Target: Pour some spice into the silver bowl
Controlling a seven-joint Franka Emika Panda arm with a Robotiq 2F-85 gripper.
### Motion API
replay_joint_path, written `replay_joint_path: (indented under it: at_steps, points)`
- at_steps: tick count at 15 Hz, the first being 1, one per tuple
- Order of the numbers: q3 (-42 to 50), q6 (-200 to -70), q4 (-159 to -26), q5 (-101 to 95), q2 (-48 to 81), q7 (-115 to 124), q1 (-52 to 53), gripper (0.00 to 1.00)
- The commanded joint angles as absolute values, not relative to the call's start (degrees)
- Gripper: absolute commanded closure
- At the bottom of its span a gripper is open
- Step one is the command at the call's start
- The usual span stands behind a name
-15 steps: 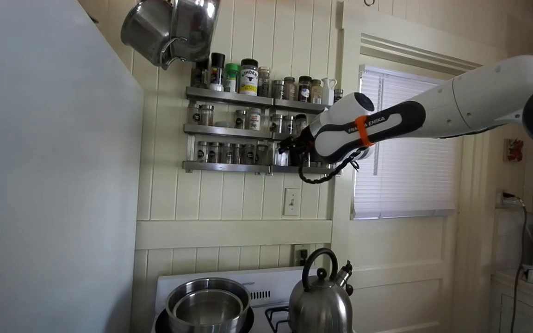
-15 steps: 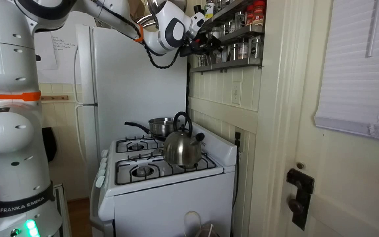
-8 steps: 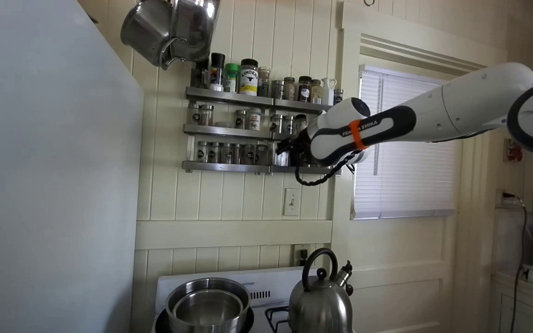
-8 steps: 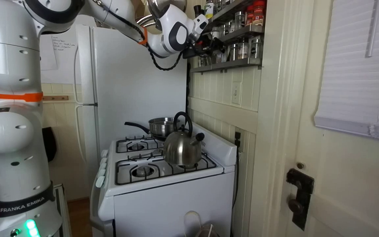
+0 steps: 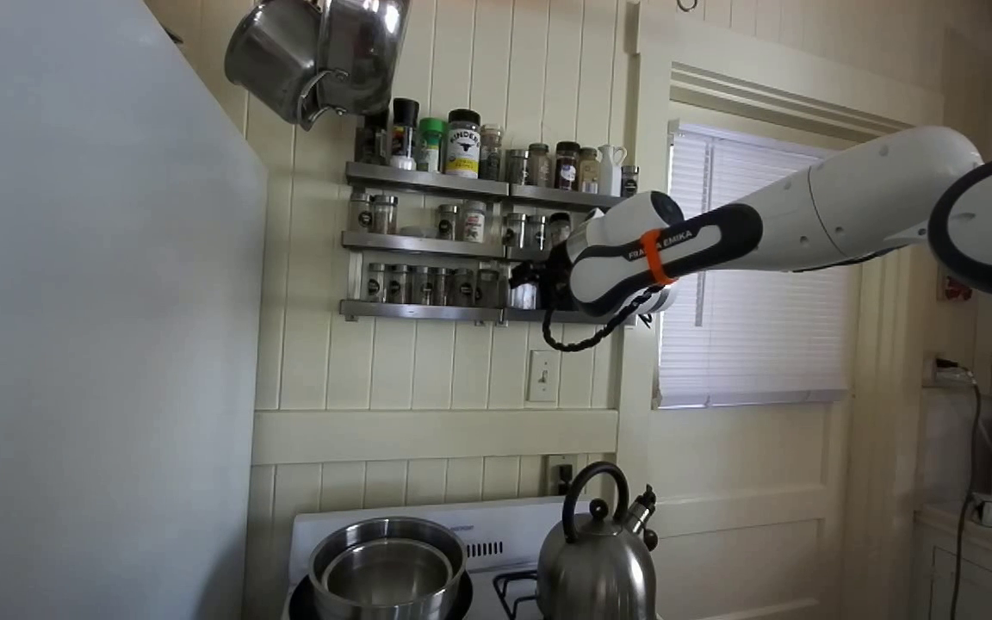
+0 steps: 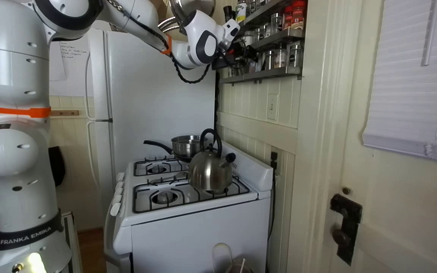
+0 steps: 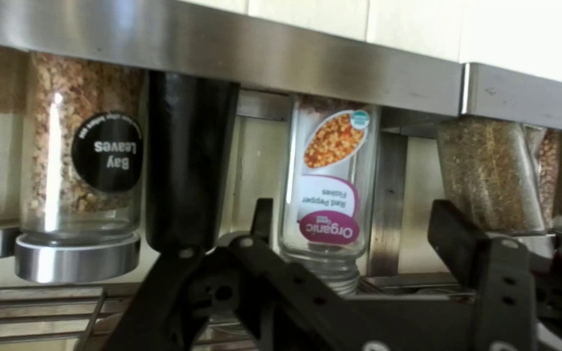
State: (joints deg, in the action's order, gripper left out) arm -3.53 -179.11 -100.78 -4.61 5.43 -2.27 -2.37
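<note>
left, silver bowl (image 5: 388, 529) on the stove (image 5: 515, 525); right, tool (image 7: 351, 210) at the lowest shelf (image 7: 271, 54), jaws parted, a red pepper flakes jar (image 7: 330, 195) seen between them, ungripped. the approach looks nearly done; grasp, carry and pour remain.

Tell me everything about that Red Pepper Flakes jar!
The Red Pepper Flakes jar looks like clear glass, its label showing a purple "Organic" oval and orangey flakes. A little reddish-brown stuff shows low down. It stands upright on a metal shelf, though the wrist view is upside down; the shelf's edge hides its base. Its neck is ridged; I can't see a lid. The open hand reaches both sides, not gripping.
</note>
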Motion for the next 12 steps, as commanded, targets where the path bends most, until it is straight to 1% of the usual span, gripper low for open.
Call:
replay_joint_path:
  at_steps: [1, 2, 3, 5, 6, 7, 8, 9, 12]
  points:
    - [-4.4, -181.0, -100.3, -3.1, 6.4, -4.4, -3.2, 0.08]
    - [-4.3, -181.2, -100.3, -3.2, 6.5, -4.5, -3.3, 0.11]
    - [-4.4, -181.7, -100.2, -3.3, 6.7, -4.7, -3.4, 0.09]
    - [-4.3, -183.5, -100.2, -3.5, 7.0, -4.7, -3.5, 0.16]
    - [-4.2, -184.3, -100.1, -3.6, 7.1, -4.6, -3.5, 0.22]
    - [-4.4, -184.8, -100.2, -3.5, 7.2, -4.6, -3.7, 0.21]
    - [-4.6, -185.3, -100.4, -3.6, 7.3, -4.8, -3.8, 0.34]
    - [-4.5, -185.7, -100.4, -3.8, 7.5, -4.8, -3.8, 0.38]
    - [-4.6, -186.1, -100.5, -3.8, 7.8, -4.6, -4.0, 0.63]
